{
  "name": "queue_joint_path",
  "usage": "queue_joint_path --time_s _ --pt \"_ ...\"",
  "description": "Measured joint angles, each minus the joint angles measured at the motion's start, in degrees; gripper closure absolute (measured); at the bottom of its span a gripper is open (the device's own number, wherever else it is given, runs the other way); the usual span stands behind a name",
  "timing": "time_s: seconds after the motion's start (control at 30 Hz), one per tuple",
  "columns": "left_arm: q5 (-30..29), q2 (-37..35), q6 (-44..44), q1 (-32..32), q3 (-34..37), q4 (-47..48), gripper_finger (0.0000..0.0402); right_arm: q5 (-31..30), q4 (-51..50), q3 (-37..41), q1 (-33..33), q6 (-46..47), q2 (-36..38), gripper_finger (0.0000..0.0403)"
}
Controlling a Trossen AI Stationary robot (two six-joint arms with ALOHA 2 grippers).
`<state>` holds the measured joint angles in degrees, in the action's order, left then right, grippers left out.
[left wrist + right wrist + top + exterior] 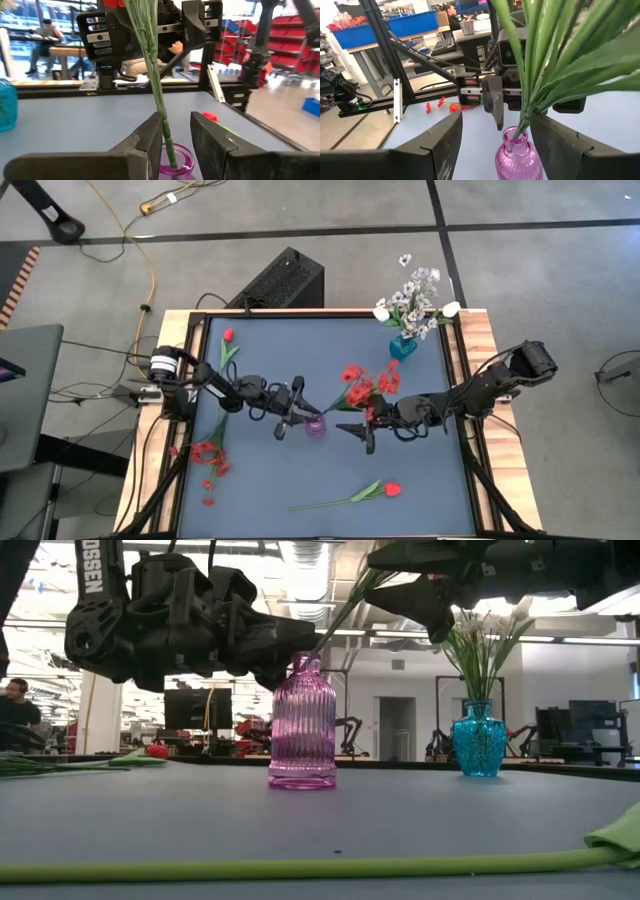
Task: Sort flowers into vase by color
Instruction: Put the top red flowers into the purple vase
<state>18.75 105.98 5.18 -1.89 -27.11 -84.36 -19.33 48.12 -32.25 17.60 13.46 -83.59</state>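
Note:
A ribbed purple vase (315,427) (302,725) stands mid-table. It holds red flowers (362,385) whose green stems (159,100) lean out of its mouth toward the right. My left gripper (288,420) (176,135) is open just left of the vase neck, its fingers on either side of the stems above the mouth. My right gripper (362,435) (496,120) is partly open, raised to the right of the vase and touching nothing. A teal vase (403,347) (479,740) with white flowers (415,295) stands near the far right corner. My left gripper comes level from the table's left with its fingers open around the stems just above the vase mouth (175,157). The stem bundle runs close along the inner side of one finger (150,137). I cannot tell whether it touches.
A red tulip (228,337) lies at the far left and red sprays (208,458) at the near left. Another red tulip (385,491) lies near the near edge, its stem (300,868) across the low view. A black box (285,280) sits beyond the far edge.

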Motion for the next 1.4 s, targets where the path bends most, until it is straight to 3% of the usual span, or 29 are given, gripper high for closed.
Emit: queue_joint_path --time_s 0.4,0.6,0.73,0.97,1.2,1.4 --pt "6.81 -1.51 2.68 -4.84 0.74 2.85 0.0313 0.0 -1.2 0.0 -0.01 0.19 0.02 0.0143" --pt "7.96 -8.56 1.93 -6.96 4.2 8.56 0.0313 0.0 -2.68 0.0 -0.11 0.19 0.02 0.0143" --pt "6.07 -15.89 -0.69 -7.51 6.41 17.59 0.0313 -0.08 -5.43 -0.13 -0.56 0.17 0.02 0.0143" --pt "-0.56 -29.22 -6.35 -7.6 6.54 36.15 0.0313 -0.8 -23.5 -8.54 -2.27 0.14 0.02 0.0143" --pt "-3.24 -37.19 -8.73 -7.59 6.54 44.91 0.0313 -1.77 -48.2 -21.08 -3.54 -0.14 0.02 0.0143" --pt "-4.22 -39.35 -9.24 -7.58 6.56 48.74 0.0313 -1.7 -56.13 -27.64 -3.52 -4.07 0.02 0.0143"
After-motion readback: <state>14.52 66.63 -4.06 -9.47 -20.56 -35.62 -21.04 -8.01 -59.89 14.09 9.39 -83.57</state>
